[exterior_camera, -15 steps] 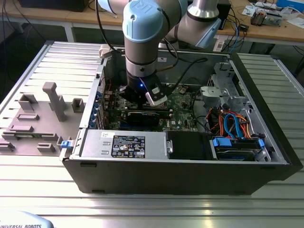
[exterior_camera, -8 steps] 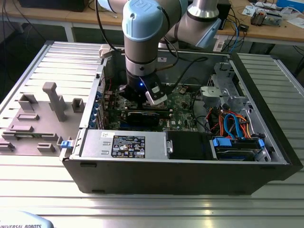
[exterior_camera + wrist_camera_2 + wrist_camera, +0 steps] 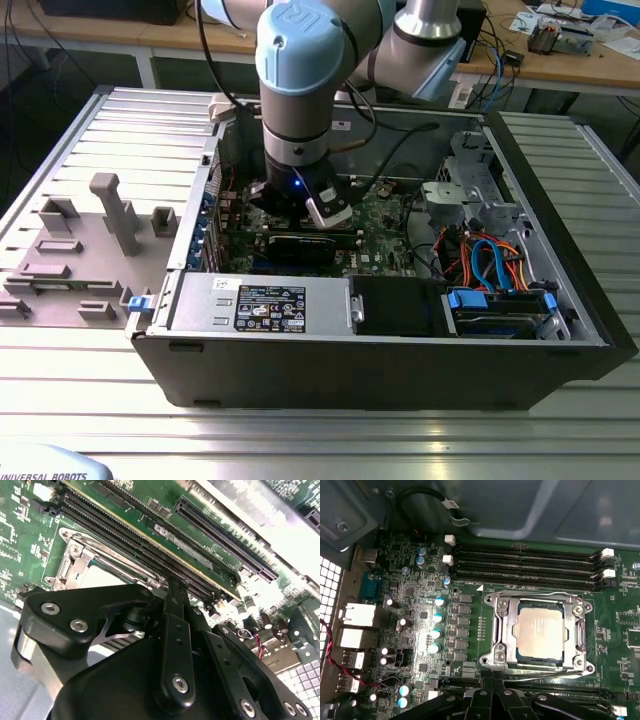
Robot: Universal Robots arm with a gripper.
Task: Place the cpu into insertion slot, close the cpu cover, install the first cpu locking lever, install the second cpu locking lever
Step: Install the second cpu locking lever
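**Gripper tip at the rim of the insertion slot, cpu already seated**

Nearest the lens in the first wrist view, the gripper (image 3: 492, 682) is seen with its two black fingertips (image 3: 487, 682) pressed together, and nothing is pinched between them. The tip is held just beside one corner of the insertion slot (image 3: 490, 660), and contact with the silver rim cannot be made out.

A row of blue-topped capacitors (image 3: 439, 625) is set on the green board near the insertion slot, off the same end as that corner. The insertion slot itself is reached straight ahead of the tip. A thin silver lever (image 3: 535, 668) is laid along the slot's edge nearest the gripper, its long axis running across the line of the fingers; whether it is latched cannot be told.

The cpu (image 3: 540, 632) is seated flat in the centre of the insertion slot, and the cpu cover (image 3: 538, 600) is lowered around it, so that the chip's top is framed by the opening. The long black memory slots (image 3: 525, 565) are ranged beyond the insertion slot's far edge.

In the exterior view the gripper (image 3: 300, 215) is lowered inside the open computer case (image 3: 350, 370).
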